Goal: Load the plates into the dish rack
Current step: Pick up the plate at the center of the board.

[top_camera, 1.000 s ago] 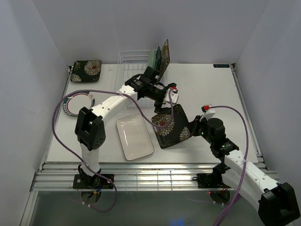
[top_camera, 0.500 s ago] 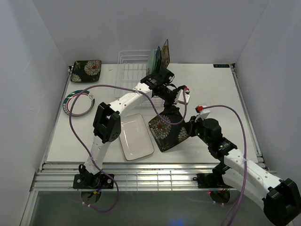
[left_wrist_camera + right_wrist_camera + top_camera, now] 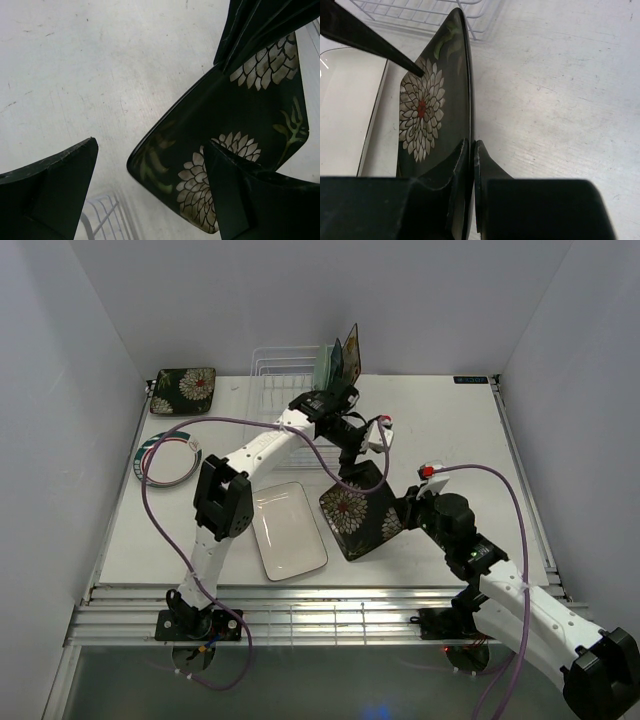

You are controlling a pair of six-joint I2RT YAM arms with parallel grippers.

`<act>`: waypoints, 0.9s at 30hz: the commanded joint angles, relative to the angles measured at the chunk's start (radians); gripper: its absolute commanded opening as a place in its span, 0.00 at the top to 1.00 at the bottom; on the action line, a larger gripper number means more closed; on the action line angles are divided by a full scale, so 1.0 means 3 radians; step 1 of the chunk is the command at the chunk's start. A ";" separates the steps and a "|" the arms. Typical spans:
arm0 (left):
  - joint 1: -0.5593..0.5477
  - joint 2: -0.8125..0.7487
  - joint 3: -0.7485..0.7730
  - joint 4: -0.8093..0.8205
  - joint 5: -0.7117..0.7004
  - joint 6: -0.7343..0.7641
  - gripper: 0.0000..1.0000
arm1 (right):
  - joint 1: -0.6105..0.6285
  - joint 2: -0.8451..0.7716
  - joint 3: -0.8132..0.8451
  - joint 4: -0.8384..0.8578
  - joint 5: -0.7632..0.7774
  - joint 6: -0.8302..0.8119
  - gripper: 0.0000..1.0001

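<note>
- The dark square glazed plate with cream chrysanthemum flowers (image 3: pixel 355 512) stood tilted up on edge just in front of the white wire dish rack (image 3: pixel 275 380), off the rack's near right corner; whether its lower edge touched the table (image 3: pixel 450 440) could not be told.
- The right gripper (image 3: pixel 472 150) was clamped on that plate's rim, on the right-hand edge, with both jaws pressed flat to the thin lip.
- The left gripper (image 3: pixel 150 150) hung with its jaws wide apart, holding nothing, straddling the plate's corner nearest the rack.
- Likely risk: a narrow pinch on a glossy, smooth rim, so the plate could pivot or slide out if the right gripper let go before the left had a firm hold.
- A closing jaw landing on the sloped face, not the rim, could push the plate over.
- It would fall onto the hard table or the shallow white rectangular plate (image 3: pixel 288 532) lying flat in front of the rack.
- Three plates (image 3: pixel 338 362) stood upright at the rack's right end; a wide swing could knock them.
- Left of the rack lay a second dark floral square plate (image 3: pixel 183 390) and, nearer, a round white green-rimmed plate (image 3: pixel 160 462).
</note>
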 commanded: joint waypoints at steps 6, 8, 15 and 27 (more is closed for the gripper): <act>0.0508 -0.0182 -0.0084 -0.0132 0.0786 -0.0121 0.04 | 0.0028 -0.0240 0.0044 0.0662 0.0011 -0.0012 0.92; 0.0524 -0.0166 -0.0120 -0.0173 0.0857 -0.0106 0.04 | 0.0033 -0.0275 0.0023 0.0688 0.0005 -0.0022 0.92; 0.0565 -0.0207 -0.0049 -0.0229 0.0970 -0.0152 0.06 | 0.0043 -0.0219 0.0161 0.0581 0.0123 0.0004 0.92; 0.0233 -0.2096 -0.2531 0.2161 -0.0245 -0.1286 0.05 | 0.0048 0.0292 0.0862 -0.0130 0.0624 0.0366 0.92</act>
